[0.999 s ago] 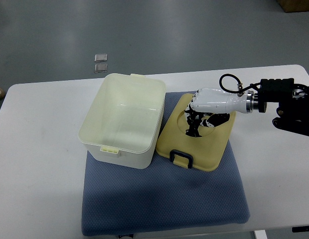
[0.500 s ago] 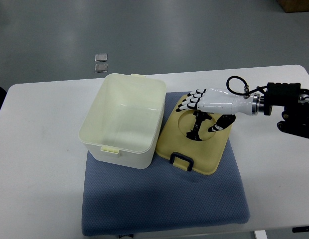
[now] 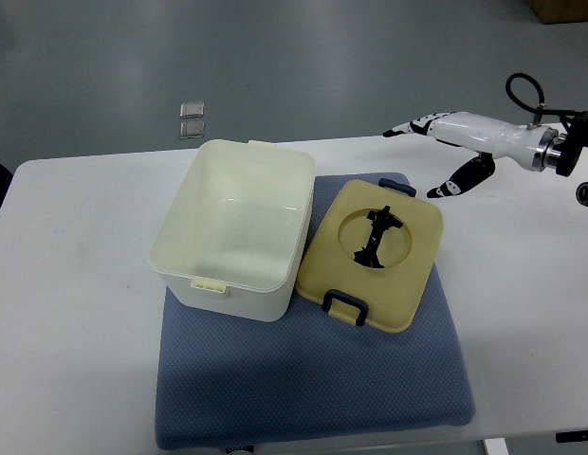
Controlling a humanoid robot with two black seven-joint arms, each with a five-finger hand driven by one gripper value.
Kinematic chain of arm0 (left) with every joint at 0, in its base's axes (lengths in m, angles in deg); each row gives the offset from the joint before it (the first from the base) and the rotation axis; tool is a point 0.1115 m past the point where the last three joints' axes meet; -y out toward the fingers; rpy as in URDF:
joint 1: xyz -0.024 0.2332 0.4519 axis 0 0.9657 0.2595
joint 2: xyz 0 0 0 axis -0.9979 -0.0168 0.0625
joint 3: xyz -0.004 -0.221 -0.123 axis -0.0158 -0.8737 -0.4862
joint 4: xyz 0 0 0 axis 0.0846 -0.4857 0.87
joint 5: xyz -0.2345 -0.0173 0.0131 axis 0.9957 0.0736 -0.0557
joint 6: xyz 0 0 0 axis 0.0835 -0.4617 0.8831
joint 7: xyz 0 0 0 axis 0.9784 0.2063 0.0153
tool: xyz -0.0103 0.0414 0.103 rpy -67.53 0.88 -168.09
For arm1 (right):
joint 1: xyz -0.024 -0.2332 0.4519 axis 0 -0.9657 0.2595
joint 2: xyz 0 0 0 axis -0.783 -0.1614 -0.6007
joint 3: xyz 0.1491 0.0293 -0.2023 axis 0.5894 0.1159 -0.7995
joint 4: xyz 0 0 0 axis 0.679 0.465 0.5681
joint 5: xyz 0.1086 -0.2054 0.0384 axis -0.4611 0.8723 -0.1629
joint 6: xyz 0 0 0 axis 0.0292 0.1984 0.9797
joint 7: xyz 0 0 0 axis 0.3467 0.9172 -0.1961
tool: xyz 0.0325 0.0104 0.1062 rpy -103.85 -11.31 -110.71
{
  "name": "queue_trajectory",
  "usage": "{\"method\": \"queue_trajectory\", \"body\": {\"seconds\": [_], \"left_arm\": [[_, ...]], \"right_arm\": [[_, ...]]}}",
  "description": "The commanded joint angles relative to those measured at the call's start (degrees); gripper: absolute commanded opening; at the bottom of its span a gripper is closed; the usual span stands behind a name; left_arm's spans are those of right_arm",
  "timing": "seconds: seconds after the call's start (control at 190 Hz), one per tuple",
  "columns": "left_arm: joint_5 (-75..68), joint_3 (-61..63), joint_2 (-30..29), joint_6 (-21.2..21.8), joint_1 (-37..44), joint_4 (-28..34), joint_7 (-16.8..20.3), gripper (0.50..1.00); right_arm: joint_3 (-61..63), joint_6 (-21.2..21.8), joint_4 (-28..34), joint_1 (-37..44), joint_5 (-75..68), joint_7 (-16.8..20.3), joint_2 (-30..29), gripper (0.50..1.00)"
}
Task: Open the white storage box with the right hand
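Top view, near to far: blue mat (image 3: pixel 303 389) underneath, white storage box (image 3: pixel 235 227) already open with lid (image 3: pixel 372 253) off, lying beside its right wall, then right hand (image 3: pixel 450 142) beyond, fingers spread, empty; task apparently done.

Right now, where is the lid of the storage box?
In the top view the lid lies on the blue mat, against the right side of the open white storage box.
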Motion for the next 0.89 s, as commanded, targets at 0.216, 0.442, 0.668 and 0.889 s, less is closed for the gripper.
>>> {"method": "queue_trajectory", "body": {"seconds": [0.216,0.442,0.668,0.889], "left_arm": [[0.0,0.1,0.0,-0.1,0.0,-0.5,0.0,1.0],[0.0,0.1,0.0,-0.1,0.1,-0.5,-0.1,1.0],[0.1,0.1,0.0,-0.1,0.1,-0.5,0.0,1.0],[0.1,0.0,0.0,-0.1,0.0,-0.5,0.0,1.0]], "right_arm": [[12.0,1.9,-2.7,-10.5,-30.8,4.0,-3.9,0.901],[12.7,2.3,-2.7,-13.3,-44.3,11.2,-6.7,0.903],[16.4,2.6,-3.0,-14.8,-49.1,11.5,-8.4,0.926],[26.5,2.4,-3.9,-17.6,-48.4,11.4,-12.5,0.926]]}}
